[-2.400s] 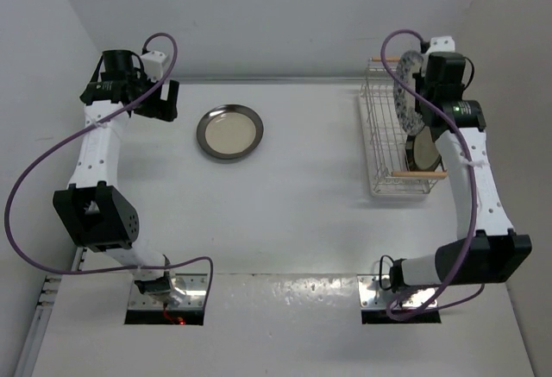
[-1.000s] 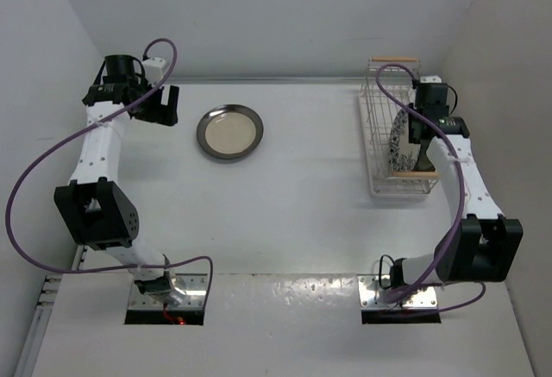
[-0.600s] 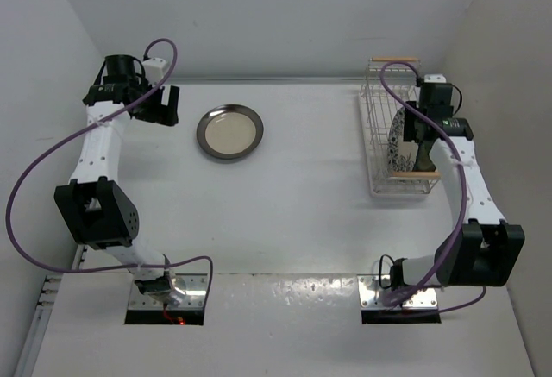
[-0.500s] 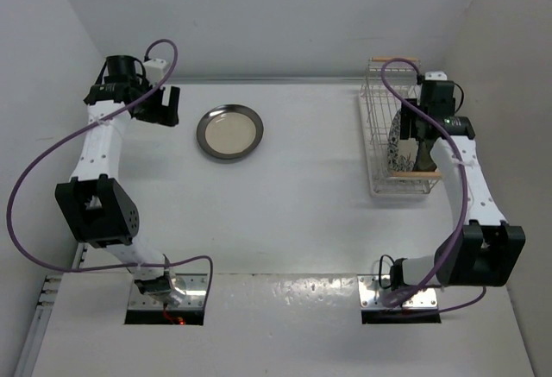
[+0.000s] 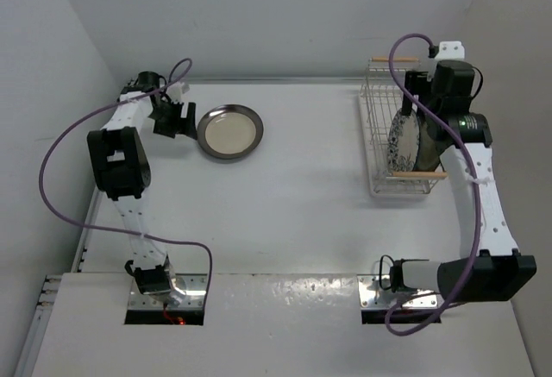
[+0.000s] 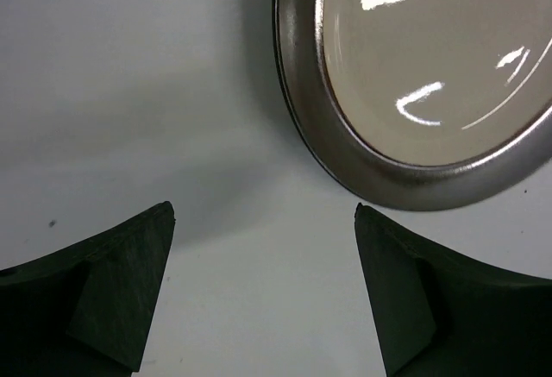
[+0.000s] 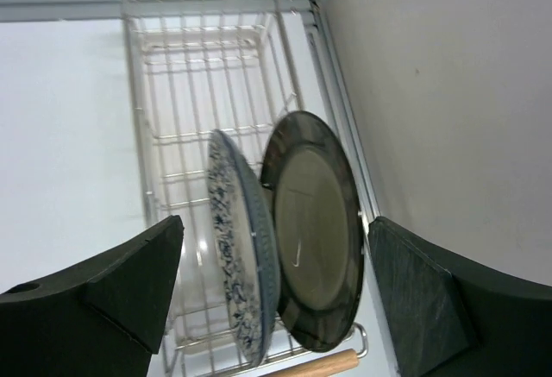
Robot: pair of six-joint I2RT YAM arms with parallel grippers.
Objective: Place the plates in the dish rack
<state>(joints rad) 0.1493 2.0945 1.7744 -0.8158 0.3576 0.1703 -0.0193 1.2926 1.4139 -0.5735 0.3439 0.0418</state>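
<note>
Your right gripper (image 7: 274, 222) hangs spread wide above the dish rack (image 7: 172, 92), gripping nothing. The floral plate (image 7: 233, 256) and a dark-rimmed plate (image 7: 315, 230) stand on edge inside. Your left gripper (image 6: 263, 213), fingers apart and empty, hovers just beside the shiny-rimmed plate (image 6: 431, 92), which lies flat on the table (image 5: 302, 204).

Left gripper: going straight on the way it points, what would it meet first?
Probably the rim of the shiny-rimmed plate, just ahead of the open left gripper, slightly off-centre; height unclear.
</note>
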